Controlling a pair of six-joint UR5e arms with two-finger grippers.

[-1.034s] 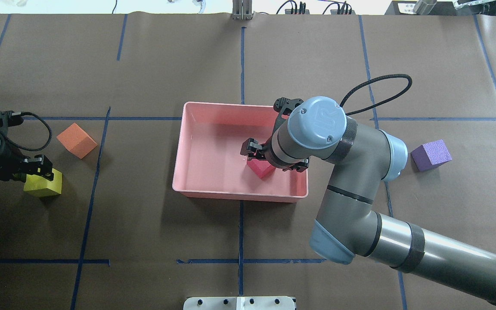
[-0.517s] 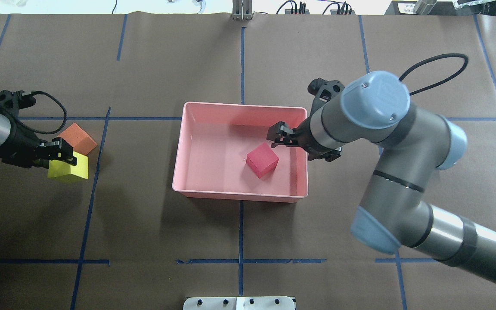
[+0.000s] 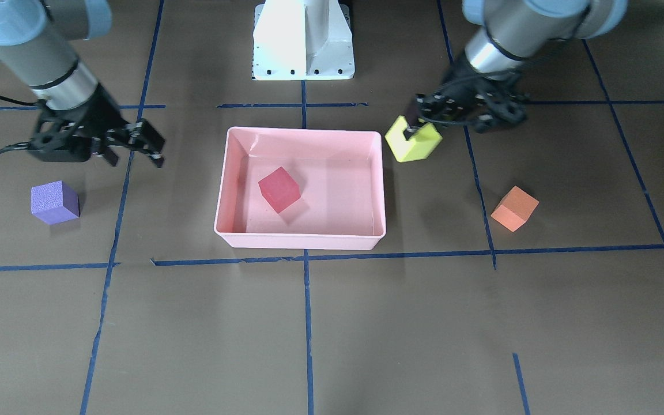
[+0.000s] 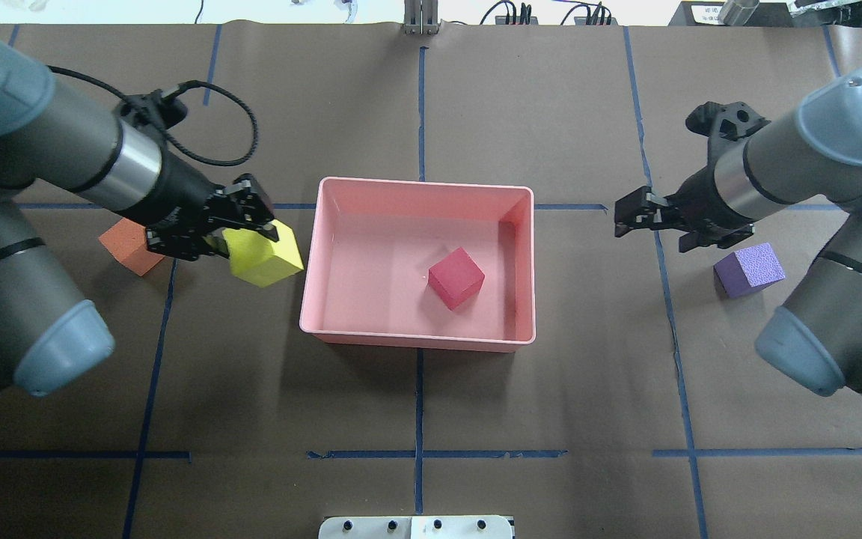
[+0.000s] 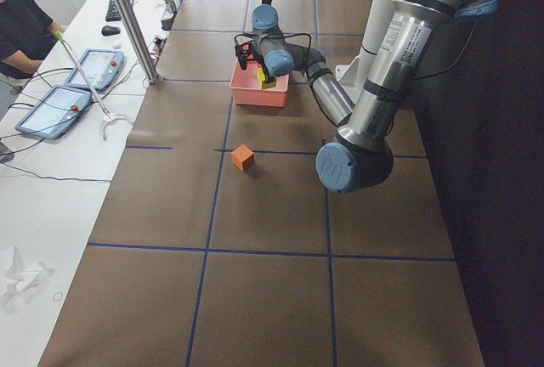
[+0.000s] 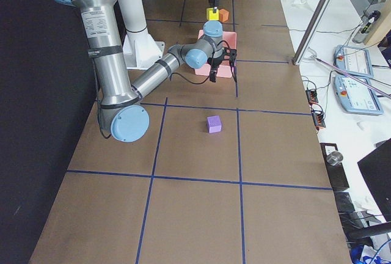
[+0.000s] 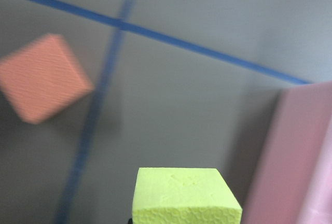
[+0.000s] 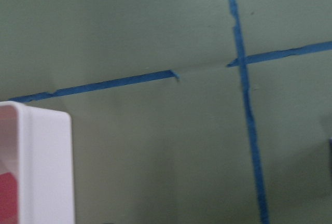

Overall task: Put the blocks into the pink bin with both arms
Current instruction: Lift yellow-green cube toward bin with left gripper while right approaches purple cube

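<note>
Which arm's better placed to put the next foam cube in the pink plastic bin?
Left. The left gripper holds the yellow foam cube beside the pale-pink plastic bin; the right gripper is open, short of the purple foam cube.

Left arm and right arm are just chunky grey tubes with pale-blue joint caps, black cable at 10 o'clock overhead.

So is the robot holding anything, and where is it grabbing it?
The left gripper pinches the yellow block by two opposite sides. The right gripper is open and empty.
</note>
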